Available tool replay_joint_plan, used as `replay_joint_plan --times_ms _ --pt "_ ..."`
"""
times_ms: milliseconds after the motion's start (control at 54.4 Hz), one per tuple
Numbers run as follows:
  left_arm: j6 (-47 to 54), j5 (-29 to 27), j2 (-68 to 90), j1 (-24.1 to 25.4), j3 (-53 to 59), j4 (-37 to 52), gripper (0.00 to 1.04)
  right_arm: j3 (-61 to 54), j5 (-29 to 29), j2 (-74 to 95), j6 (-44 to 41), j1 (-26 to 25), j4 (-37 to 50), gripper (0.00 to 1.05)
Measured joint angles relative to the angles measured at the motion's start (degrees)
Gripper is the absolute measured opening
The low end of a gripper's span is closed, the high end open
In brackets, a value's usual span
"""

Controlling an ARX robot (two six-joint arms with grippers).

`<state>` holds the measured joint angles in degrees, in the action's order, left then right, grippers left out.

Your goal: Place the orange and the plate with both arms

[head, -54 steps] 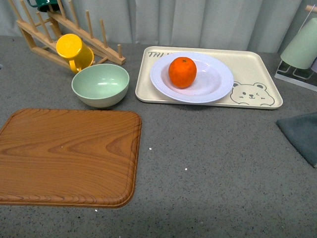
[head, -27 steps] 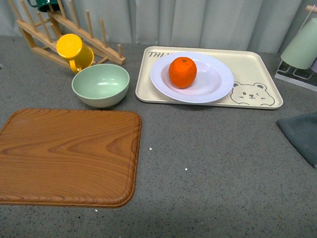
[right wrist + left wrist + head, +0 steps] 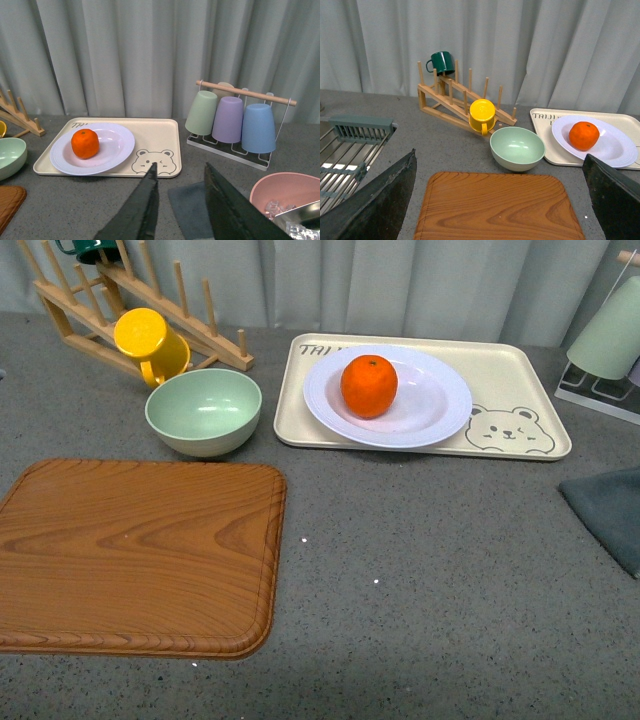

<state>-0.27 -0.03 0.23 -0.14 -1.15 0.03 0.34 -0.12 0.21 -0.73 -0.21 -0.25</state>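
Front view gave me no sight of either arm, so I read the grippers from the wrist cameras. Nearest to me lay a wooden board (image 3: 135,555) on the grey counter (image 3: 420,570), with a dark cloth (image 3: 610,512) at the right edge. Beyond the board sat a pale green bowl (image 3: 203,412), and just beside it, to the right, a cream bear tray (image 3: 500,380). The plate (image 3: 440,400) rested on that tray, and the orange (image 3: 368,386) sat in the plate, left of its centre. Behind the bowl a yellow mug (image 3: 150,342) hung on a wooden rack (image 3: 200,320), in front of a grey curtain (image 3: 400,280).

On the left wrist view I saw the left gripper (image 3: 500,200) with its jaws spread wide, nothing between them, well short of the orange (image 3: 583,135) and plate (image 3: 615,147). A green mug (image 3: 441,62) hung at the top of the rack.

On the right wrist view the right gripper (image 3: 180,192) stood with its jaws parted and empty, near the tray (image 3: 155,140) but clear of it. Inverted cups (image 3: 229,119) hung on a stand further right, and a pink bowl (image 3: 285,192) sat close by.
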Motion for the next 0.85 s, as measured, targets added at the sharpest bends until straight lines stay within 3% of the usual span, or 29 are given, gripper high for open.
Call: replay_joint_plan --times_ms 258,846 --pt "0.0 0.0 0.0 0.0 0.0 0.0 0.98 0.0 0.0 0.0 0.0 0.0 0.0 0.97" --pt "0.0 0.0 0.0 0.0 0.0 0.0 0.98 0.0 0.0 0.0 0.2 0.0 0.0 0.96"
